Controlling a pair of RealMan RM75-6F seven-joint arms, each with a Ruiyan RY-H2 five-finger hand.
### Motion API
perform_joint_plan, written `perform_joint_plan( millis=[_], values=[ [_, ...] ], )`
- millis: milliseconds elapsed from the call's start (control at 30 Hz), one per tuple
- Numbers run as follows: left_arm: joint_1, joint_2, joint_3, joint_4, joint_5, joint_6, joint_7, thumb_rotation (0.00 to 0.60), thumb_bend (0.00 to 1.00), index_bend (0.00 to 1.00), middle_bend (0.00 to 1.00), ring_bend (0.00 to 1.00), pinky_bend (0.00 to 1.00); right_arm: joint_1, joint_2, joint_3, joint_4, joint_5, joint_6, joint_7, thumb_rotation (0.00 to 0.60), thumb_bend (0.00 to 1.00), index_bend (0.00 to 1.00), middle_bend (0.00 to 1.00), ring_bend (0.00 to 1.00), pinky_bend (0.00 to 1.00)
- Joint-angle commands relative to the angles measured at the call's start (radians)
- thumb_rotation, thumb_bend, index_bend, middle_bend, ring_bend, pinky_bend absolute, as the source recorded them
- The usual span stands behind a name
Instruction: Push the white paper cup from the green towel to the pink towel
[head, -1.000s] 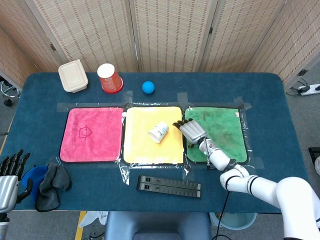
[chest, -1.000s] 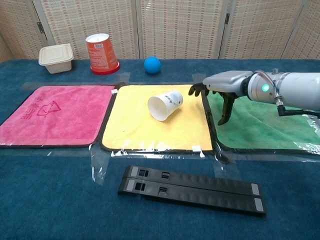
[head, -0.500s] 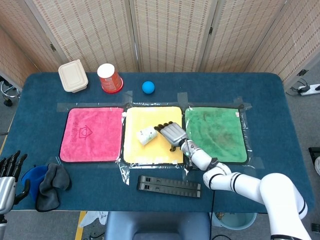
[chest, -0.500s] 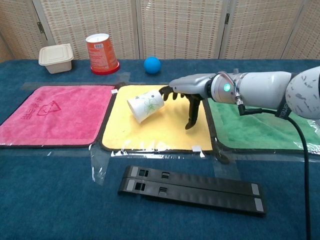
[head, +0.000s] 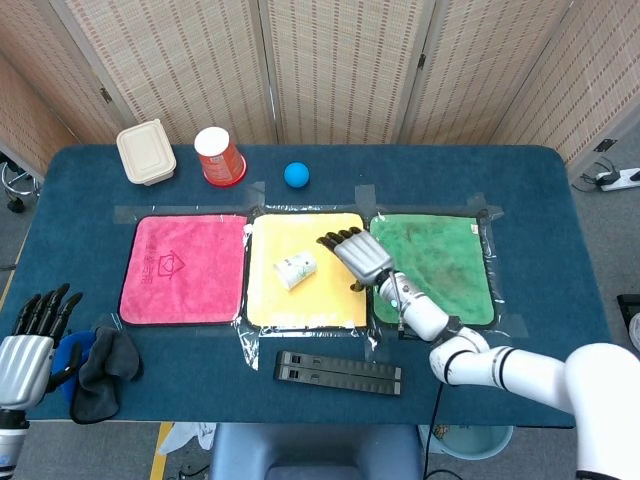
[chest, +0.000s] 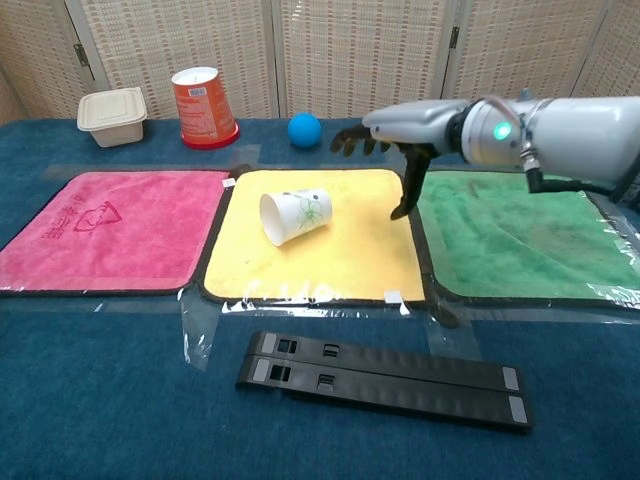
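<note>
Head view looks steeply down on the whole table (head: 90, 190); chest view, low and near, shares its centre.

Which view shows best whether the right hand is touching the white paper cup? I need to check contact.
The chest view: the right hand is raised, apart from the white paper cup lying on the yellow towel. The head view shows the hand beside the cup, not its height.

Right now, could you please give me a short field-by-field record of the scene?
cup: white paper cup on its side on the yellow towel
goal: pink towel, bare
start: green towel, bare
right hand: open, raised, apart from cup
left hand: open, at table edge
status: not yet on pink
</note>
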Motion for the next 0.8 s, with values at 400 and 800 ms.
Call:
perform_joint_plan(
  millis=[400,800],
  values=[
    [-0.282,0.008,-0.084,-0.034,0.091,-0.261,-0.055,0.600,0.65,0.14,0.08,0.08,0.00,-0.343,0.553,-0.123,-0.482,-0.203,0.371,0.006,0.600,0.07,0.12,0.17,0.17,0.17],
    [-0.593,-0.091,-0.120,0.034,0.087,-0.618,-0.035,0.600,0.81,0.14,0.08,0.08,0.00,-0.556,0.676,-0.214,-0.555,-0.348,0.564,0.052,0.600,0.07,0.12,0.17,0.17,0.17]
  ],
)
